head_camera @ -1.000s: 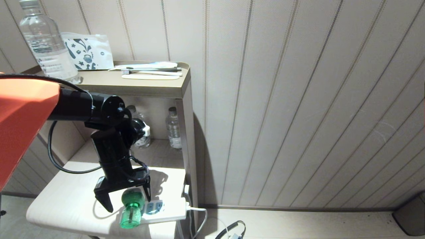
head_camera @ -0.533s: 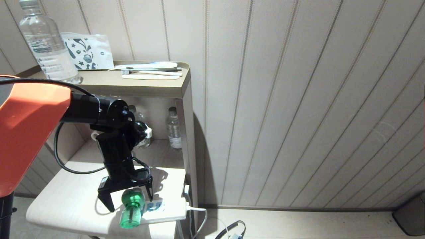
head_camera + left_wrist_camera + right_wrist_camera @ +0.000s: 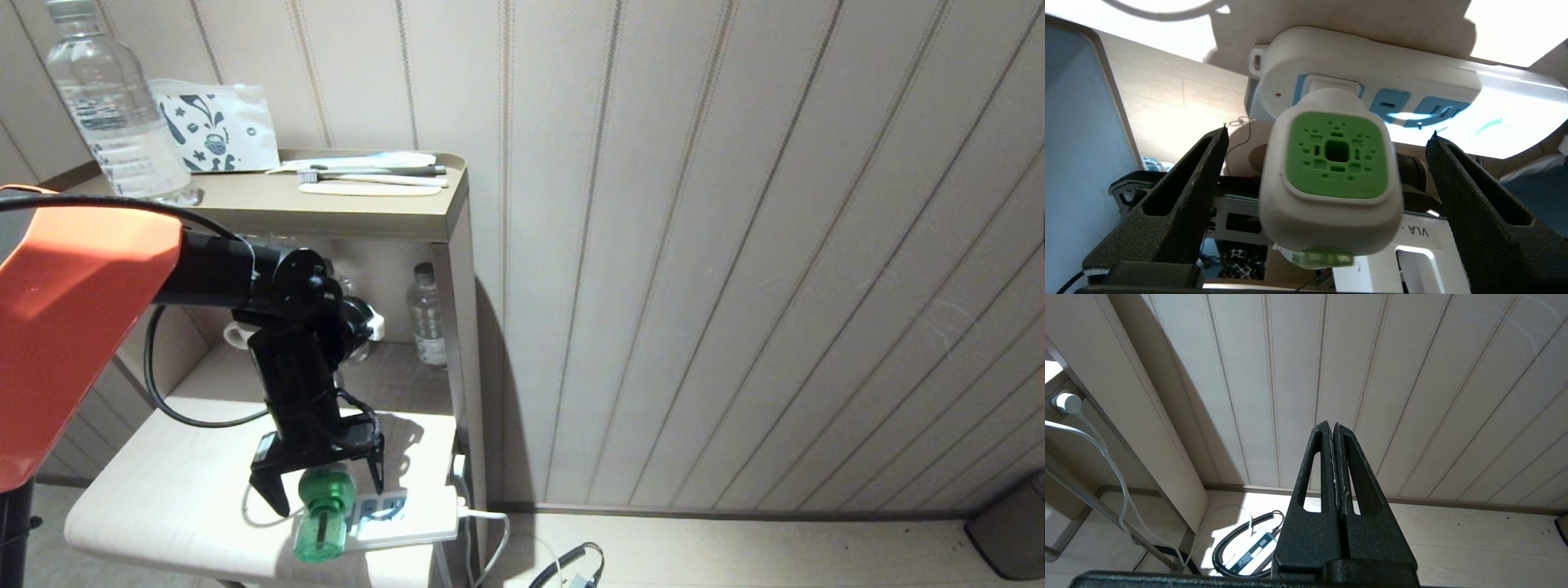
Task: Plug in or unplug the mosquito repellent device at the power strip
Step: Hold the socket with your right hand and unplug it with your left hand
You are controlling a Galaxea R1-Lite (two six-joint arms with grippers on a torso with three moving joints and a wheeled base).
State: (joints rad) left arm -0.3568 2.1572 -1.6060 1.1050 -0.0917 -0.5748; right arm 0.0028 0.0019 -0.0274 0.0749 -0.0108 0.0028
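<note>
Hovering gripper: the left gripper (image 3: 326,482) hangs over the low table (image 3: 155,498), pointing down, with its 2 fingers (image 3: 1180,204) spread wide on either side of the mosquito repellent device (image 3: 324,514); neither finger touches it, so the grip is released.
Device: its white rounded-square head with the green vented centre (image 3: 1336,155) is seated in a socket at 1 end of the power strip (image 3: 408,514); the green bottle part points toward the table's front edge.
Power strip: it lies flat near the table's front right corner, just beside the shelf unit's side panel (image 3: 465,343), and its white cord (image 3: 490,518) runs off the right end.
Free sockets: 2 blue-marked sockets (image 3: 1414,108) sit bare next to the plugged one.
Right gripper: the right gripper (image 3: 1334,457) is parked away from the table, facing the panelled wall and floor, its fingers pressed together on nothing.
Shelf top: a large clear water bottle (image 3: 110,106), a patterned pouch (image 3: 216,126) and toothbrushes (image 3: 367,175) rest there.
Lower shelf: a small water bottle (image 3: 426,318) stands at the back.
</note>
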